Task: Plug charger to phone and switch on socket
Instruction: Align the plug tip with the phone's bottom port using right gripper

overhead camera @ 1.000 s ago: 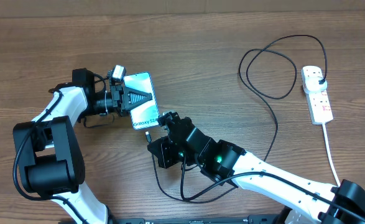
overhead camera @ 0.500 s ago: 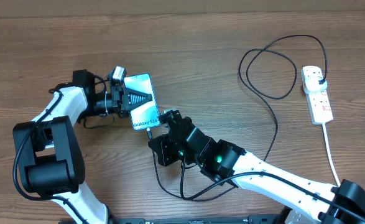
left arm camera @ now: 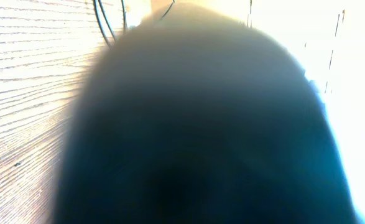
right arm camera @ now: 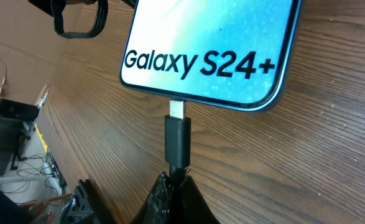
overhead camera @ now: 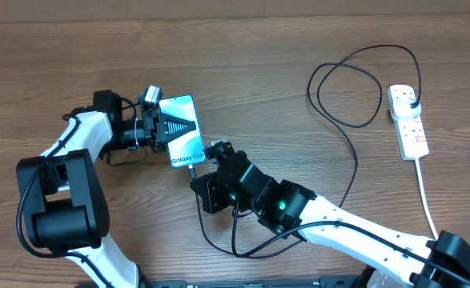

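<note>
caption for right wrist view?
Tip of the charger at the Galaxy S24+ phone port, pinched in the right gripper; metal partly exposed.

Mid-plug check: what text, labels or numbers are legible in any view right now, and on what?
"Galaxy S24+": on the lit screen of the phone, right wrist view.
Red markings on the socket: too small to read.
Tip of the charger: no marking visible.
Left wrist view: blurred, nothing legible.

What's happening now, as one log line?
left gripper: holds phone | right gripper: charger tip at phone port, metal showing | socket: unattended
</note>
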Robot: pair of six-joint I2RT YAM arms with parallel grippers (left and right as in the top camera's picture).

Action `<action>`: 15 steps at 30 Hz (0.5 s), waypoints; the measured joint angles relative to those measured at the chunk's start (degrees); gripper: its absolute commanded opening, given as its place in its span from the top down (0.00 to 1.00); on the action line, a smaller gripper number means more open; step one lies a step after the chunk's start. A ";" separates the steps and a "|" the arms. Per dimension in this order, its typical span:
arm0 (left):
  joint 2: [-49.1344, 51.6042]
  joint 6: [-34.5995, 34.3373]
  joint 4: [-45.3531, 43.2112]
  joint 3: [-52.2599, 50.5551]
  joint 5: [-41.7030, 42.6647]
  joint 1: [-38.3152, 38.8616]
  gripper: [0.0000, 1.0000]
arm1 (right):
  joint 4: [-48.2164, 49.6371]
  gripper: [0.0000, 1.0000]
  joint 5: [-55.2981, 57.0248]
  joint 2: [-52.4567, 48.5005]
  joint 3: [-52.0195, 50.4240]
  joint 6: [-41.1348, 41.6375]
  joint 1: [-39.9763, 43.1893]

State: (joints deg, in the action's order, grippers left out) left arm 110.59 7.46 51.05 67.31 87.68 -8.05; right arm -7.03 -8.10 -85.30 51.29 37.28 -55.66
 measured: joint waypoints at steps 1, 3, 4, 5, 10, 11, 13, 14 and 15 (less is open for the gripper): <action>0.00 0.00 0.00 0.00 0.00 0.00 0.96 | 0.00 0.96 -0.02 0.00 0.00 0.02 0.00; 0.00 0.00 0.00 0.00 0.00 0.11 0.96 | -0.02 0.96 -0.04 0.00 0.00 0.04 0.02; 0.00 0.00 0.00 0.00 0.00 0.11 0.96 | -0.04 0.96 -0.02 0.00 0.00 0.07 0.00; 0.00 0.00 0.00 0.00 0.00 0.15 0.96 | -0.02 0.96 -0.04 0.00 0.00 0.04 0.00; 0.00 0.00 0.00 0.00 0.00 0.20 0.96 | 0.00 0.96 -0.04 0.00 0.00 0.22 0.00; 0.00 0.00 0.00 0.00 0.00 0.20 0.96 | -0.02 0.96 -0.07 0.00 0.00 0.24 0.02; 0.00 0.00 0.00 0.00 0.00 0.20 0.96 | 0.00 0.96 -0.15 0.00 0.00 0.28 0.02; 0.00 0.00 0.00 0.00 0.00 0.20 0.96 | 0.00 0.96 -0.17 0.00 0.00 0.31 0.00; 0.00 0.00 0.02 0.00 0.00 0.20 0.96 | 0.00 0.96 -0.22 0.00 0.00 0.35 0.02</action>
State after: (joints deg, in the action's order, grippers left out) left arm 110.59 7.46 51.07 67.31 87.68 -7.86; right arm -7.03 -8.32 -85.30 51.29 37.63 -55.64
